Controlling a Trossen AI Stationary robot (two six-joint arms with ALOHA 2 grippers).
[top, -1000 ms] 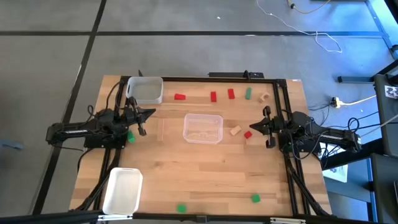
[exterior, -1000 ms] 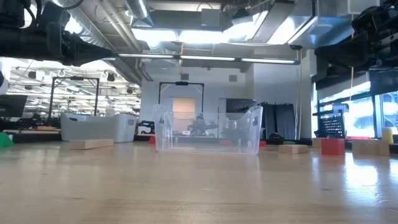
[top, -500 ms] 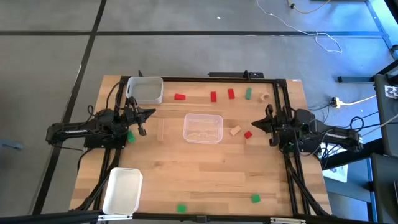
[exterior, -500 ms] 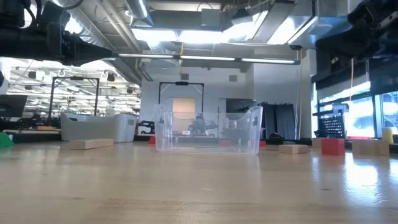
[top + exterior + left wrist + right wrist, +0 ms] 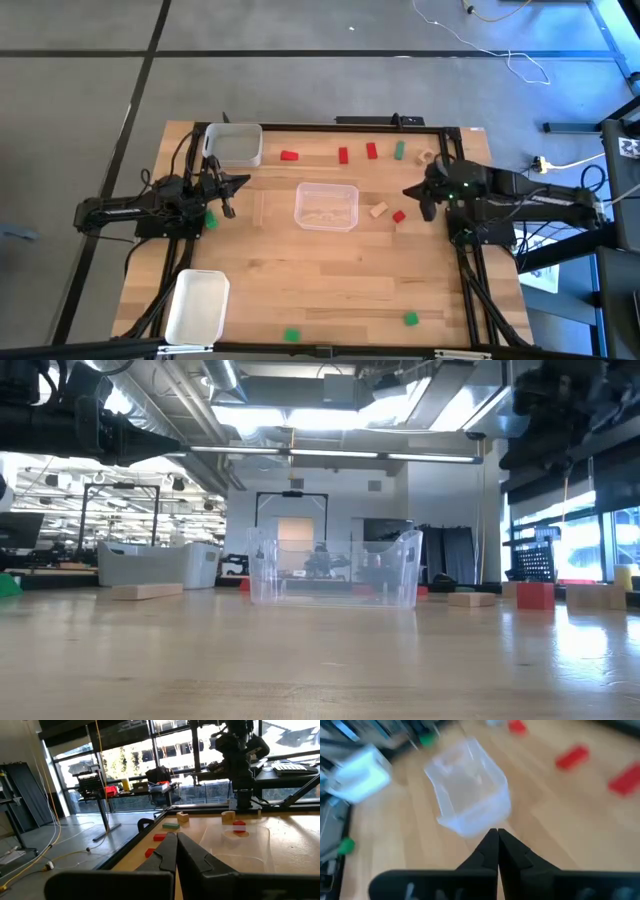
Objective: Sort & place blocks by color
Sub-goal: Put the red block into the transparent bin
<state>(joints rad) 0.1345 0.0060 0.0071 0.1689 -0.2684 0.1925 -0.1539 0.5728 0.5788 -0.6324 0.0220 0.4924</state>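
Note:
Small blocks lie scattered on the wooden table: red ones (image 5: 289, 156) (image 5: 343, 155) (image 5: 371, 150) (image 5: 399, 216), green ones (image 5: 399, 150) (image 5: 210, 219) (image 5: 291, 334) (image 5: 410, 319), and tan ones (image 5: 378, 209) (image 5: 424, 157). My left gripper (image 5: 240, 182) (image 5: 176, 837) hovers shut at the table's left side, pointing roughly level toward the right. My right gripper (image 5: 410, 191) (image 5: 497, 834) is shut and empty. It hangs raised at the right side and tips down toward the clear tray (image 5: 470, 790), above and just right of the red block and the tan block near the tray.
The clear tray (image 5: 326, 206) (image 5: 335, 570) stands mid-table. One white tray (image 5: 235, 144) sits at the far left corner and another (image 5: 197, 306) at the near left. A dark frame rail (image 5: 455, 170) runs along the table's right side.
My right gripper has stayed at about the same height at the right side. It has tipped from about level to slanting down and has rolled about its own axis, staying shut. No block or tray has moved.

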